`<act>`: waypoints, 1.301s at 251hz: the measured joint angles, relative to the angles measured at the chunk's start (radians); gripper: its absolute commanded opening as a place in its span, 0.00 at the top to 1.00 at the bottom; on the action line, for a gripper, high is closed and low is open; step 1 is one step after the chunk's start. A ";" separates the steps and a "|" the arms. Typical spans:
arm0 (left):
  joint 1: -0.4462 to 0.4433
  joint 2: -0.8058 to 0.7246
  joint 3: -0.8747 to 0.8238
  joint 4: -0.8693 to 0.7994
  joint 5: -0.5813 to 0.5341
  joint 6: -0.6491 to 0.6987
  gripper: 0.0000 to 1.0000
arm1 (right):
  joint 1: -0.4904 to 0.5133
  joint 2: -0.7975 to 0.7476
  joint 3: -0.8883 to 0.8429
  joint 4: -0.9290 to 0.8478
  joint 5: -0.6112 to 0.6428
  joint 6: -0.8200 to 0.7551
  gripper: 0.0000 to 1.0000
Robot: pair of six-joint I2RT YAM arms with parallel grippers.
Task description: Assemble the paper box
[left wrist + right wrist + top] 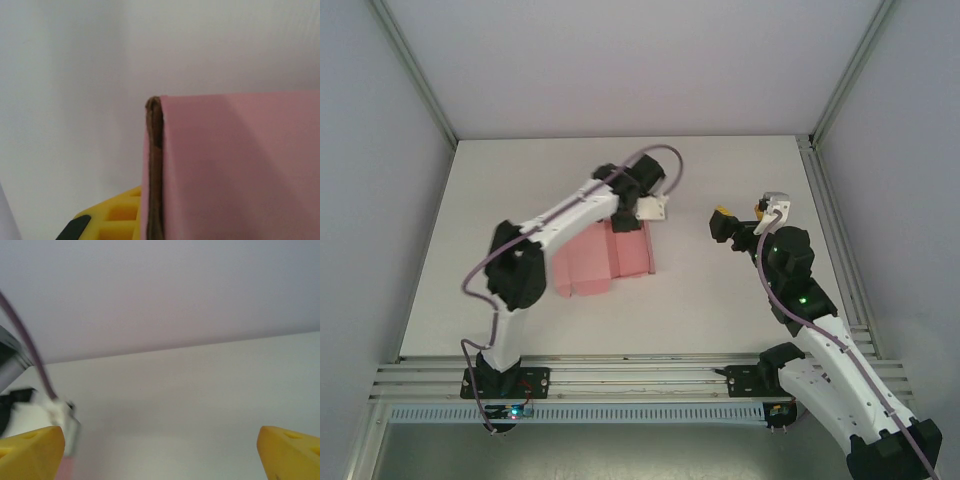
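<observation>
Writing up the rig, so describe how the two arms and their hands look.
The left arm and right arm have white links, black joints and a looping purple cable each. Fingers are yellow; a green light glows on the right arm.

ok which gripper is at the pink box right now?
The left gripper, down at the paper box's far edge, card right beside its yellow finger. The right gripper sits open over the table, apart from the box.

White arms (565,212) with black joints (516,270), purple cables (655,152), yellow jaws.
</observation>
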 measured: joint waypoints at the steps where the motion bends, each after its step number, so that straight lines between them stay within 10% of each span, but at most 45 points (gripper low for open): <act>1: -0.002 0.005 0.003 -0.001 -0.003 0.002 1.00 | -0.001 0.000 0.000 -0.001 -0.001 0.001 0.02; 21: -0.038 0.119 0.061 -0.034 -0.050 0.032 0.99 | -0.016 0.001 0.000 -0.014 -0.016 0.013 0.02; 58: -0.067 0.194 0.082 -0.060 -0.085 0.071 0.59 | -0.034 0.014 0.000 -0.019 -0.038 0.020 0.02; 81: -0.068 0.194 0.113 -0.081 -0.079 0.080 0.00 | -0.043 0.034 0.000 -0.027 -0.051 0.020 0.02; 175: -0.055 -0.082 0.040 0.080 0.045 -0.058 0.00 | -0.049 0.227 0.060 -0.090 -0.180 -0.025 0.02; 223: 0.037 -0.370 -0.166 0.358 -0.079 -0.504 0.00 | 0.052 0.486 0.227 -0.146 -0.251 -0.163 0.03; 273: 0.354 -0.631 -0.565 0.459 -0.124 -1.019 0.00 | 0.231 0.859 0.508 -0.271 -0.256 -0.395 0.16; 326: 0.491 -0.803 -0.892 0.451 -0.095 -1.284 0.00 | 0.311 1.185 0.805 -0.453 -0.202 -0.575 0.32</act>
